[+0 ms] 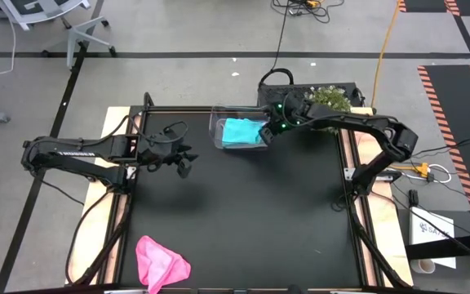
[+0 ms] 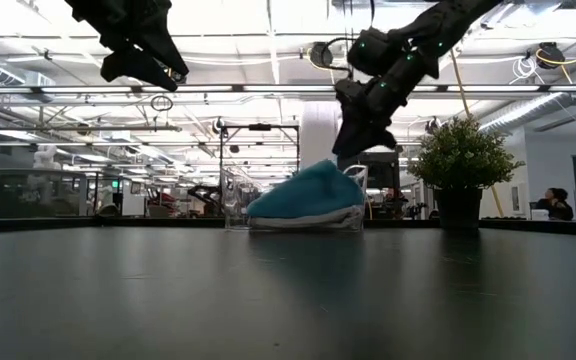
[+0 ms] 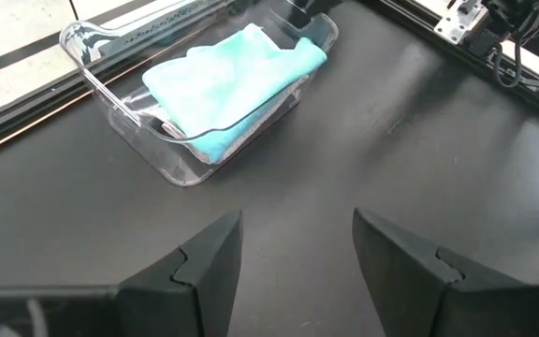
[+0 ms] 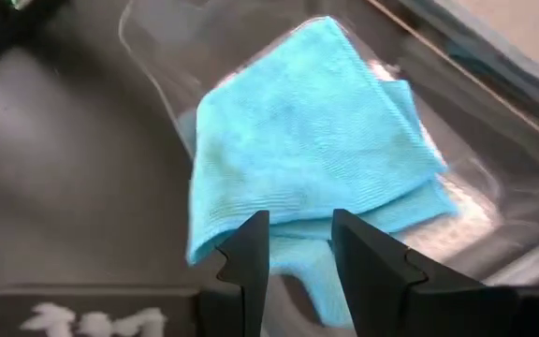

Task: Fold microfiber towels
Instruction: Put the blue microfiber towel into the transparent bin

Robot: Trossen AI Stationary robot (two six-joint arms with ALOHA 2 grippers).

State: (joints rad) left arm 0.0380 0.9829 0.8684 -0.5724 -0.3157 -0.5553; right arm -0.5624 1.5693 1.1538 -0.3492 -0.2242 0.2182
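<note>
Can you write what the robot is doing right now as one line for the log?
right gripper: open, over teal towel in tub | left gripper: open, waiting | pink towel: table's front edge

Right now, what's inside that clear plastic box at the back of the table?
A folded teal towel fills the clear tub, bulging above its rim. A sliver of something pale shows beneath it, mostly covered, so I cannot tell what it is. The right hand hovers over the tub.

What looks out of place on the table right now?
The pink towel lies crumpled at the table's near edge, far from both arms. The teal towel sits folded in the clear tub, rising above its rim, with the open right gripper just above it. Nothing looks spilled or damaged.
</note>
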